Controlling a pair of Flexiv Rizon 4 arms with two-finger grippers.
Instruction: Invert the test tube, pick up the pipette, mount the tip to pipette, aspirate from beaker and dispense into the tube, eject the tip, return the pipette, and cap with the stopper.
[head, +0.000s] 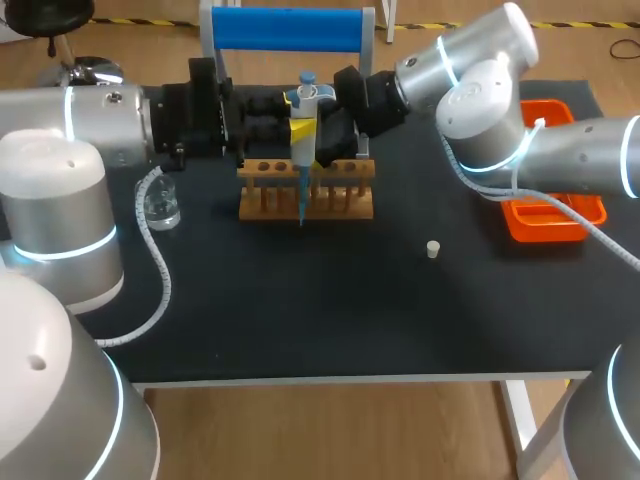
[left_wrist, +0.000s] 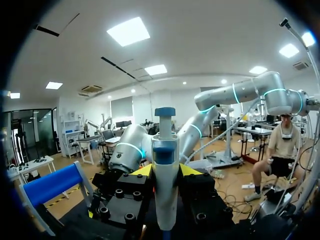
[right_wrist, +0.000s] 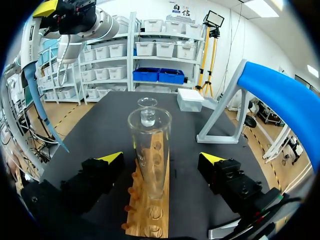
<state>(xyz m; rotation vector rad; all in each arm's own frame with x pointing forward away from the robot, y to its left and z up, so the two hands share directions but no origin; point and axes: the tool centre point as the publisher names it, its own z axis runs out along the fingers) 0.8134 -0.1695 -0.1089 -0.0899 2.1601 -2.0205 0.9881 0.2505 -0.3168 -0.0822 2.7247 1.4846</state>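
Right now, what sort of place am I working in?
Probably a lab bench set up for liquid handling: a wooden tube rack, an upright pipette beside it and a glass beaker on a black table.

We see a matte black surface (head: 300, 320) with a pale front edge; wood-toned floor (head: 330, 430) lies around it.

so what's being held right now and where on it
The left gripper holds the pipette by its body, just below the blue band; the right gripper holds nothing.
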